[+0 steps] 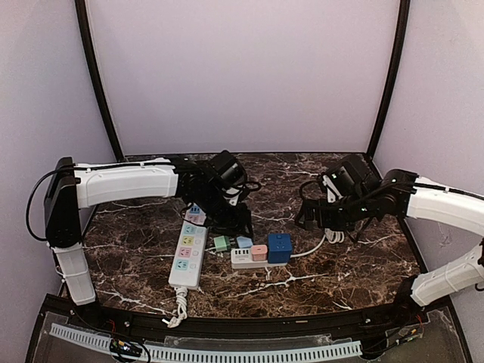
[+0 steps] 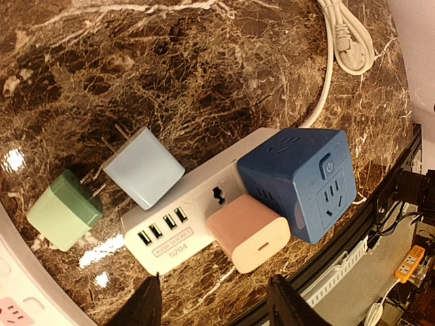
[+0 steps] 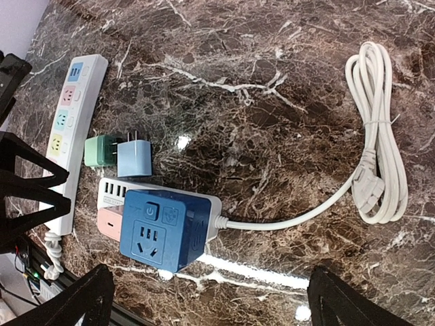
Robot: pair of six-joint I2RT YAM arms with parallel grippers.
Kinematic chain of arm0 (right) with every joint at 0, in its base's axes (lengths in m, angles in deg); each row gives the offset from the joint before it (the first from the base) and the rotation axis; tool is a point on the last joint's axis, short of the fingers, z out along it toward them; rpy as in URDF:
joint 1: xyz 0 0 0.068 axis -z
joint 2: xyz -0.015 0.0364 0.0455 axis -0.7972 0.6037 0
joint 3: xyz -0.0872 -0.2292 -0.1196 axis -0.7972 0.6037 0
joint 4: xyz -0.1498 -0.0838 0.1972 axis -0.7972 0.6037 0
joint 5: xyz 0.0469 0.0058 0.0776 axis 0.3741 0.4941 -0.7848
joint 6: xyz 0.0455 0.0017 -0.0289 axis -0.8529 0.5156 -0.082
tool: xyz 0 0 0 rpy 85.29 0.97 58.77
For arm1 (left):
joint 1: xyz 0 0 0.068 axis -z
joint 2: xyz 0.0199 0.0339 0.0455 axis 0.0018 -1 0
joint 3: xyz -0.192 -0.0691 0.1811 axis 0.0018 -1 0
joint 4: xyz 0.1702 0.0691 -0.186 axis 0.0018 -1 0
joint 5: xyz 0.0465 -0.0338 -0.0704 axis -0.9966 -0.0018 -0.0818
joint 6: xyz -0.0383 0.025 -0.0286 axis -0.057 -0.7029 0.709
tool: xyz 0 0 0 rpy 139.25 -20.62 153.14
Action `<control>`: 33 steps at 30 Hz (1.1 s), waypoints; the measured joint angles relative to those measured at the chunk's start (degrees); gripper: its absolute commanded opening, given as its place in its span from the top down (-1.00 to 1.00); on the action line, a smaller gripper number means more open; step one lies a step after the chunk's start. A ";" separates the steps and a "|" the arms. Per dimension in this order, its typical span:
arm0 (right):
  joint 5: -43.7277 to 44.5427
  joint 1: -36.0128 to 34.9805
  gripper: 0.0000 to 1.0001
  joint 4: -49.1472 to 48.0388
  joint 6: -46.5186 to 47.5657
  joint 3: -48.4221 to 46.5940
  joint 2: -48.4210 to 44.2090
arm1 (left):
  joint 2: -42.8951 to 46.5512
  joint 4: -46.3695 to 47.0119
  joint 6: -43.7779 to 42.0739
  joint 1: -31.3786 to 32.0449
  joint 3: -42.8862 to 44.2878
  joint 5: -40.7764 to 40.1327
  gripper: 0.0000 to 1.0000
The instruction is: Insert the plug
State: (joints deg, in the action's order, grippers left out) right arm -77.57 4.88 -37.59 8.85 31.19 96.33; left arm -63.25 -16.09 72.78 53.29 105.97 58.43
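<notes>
One dark marble tabletop w/ long pwr strip — lilac walls

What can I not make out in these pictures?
Pink adapter prongs: left wrist view, hidden under its own body.
Long power strip: left wrist view, cut off by the corner.
Small strip sockets: right wrist view, covered by the blue cube.
</notes>
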 measured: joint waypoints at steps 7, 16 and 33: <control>-2.75 0.11 -0.97 -0.13 -0.35 1.33 1.18 | -1.99 0.44 1.60 1.62 -0.07 2.86 0.04; -3.98 0.11 -0.97 -0.74 -1.77 2.54 1.25 | -3.37 1.79 2.23 2.99 -0.52 4.66 0.15; -4.59 0.11 -0.97 -1.51 -5.55 7.72 -3.56 | -5.62 4.35 3.45 2.97 -0.76 4.37 0.34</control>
State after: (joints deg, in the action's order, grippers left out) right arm -82.16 4.99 -39.10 3.30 38.91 92.77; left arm -68.87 -11.74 76.24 56.26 105.21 62.80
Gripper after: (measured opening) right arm 0.986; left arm 0.344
